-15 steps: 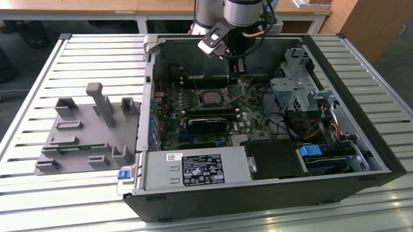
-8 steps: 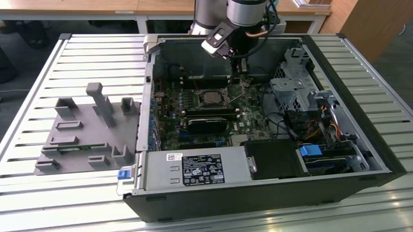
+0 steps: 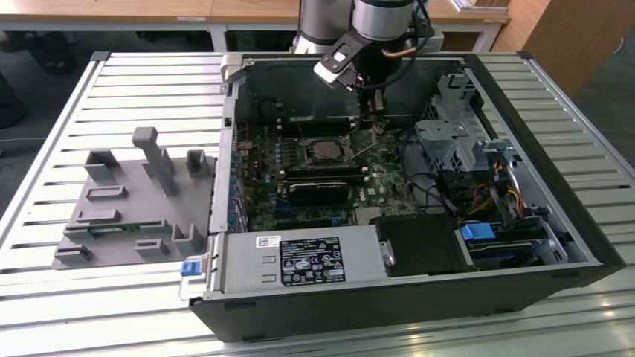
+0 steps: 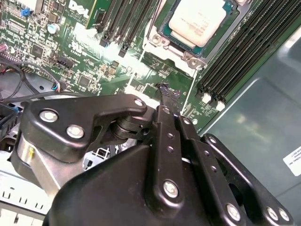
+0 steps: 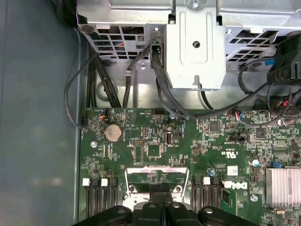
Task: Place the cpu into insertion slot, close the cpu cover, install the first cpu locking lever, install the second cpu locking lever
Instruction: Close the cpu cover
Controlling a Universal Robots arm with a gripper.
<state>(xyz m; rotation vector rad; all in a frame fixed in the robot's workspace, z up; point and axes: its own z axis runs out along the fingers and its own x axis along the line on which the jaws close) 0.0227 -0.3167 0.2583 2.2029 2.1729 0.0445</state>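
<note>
The cpu point(image 4: 197, 19) lies silver face up in the insertion slot point(image 3: 323, 151), between rows of black memory slots. The cpu cover point(image 5: 157, 170), a thin silvery frame, stands tilted up off the slot with green board showing through its window. In the exterior view it shows as a slanted sliver point(image 3: 365, 149) rising toward my fingers. My gripper point(image 4: 168, 92) is shut, its black fingertips point(image 5: 162, 189) pressed together right at the raised cover. I cannot tell whether they touch it. In the exterior view the gripper point(image 3: 377, 126) hangs inside the open case, just to the exterior view's right of the slot.
A labelled grey power box point(image 3: 303, 260) fills the case's near side. A metal drive cage point(image 3: 451, 141) with cables point(image 5: 113, 89) stands close beside the gripper. A grey fixture point(image 3: 139, 201) sits on the slatted table at the exterior view's left. A finned heatsink point(image 5: 282, 186) is on the board.
</note>
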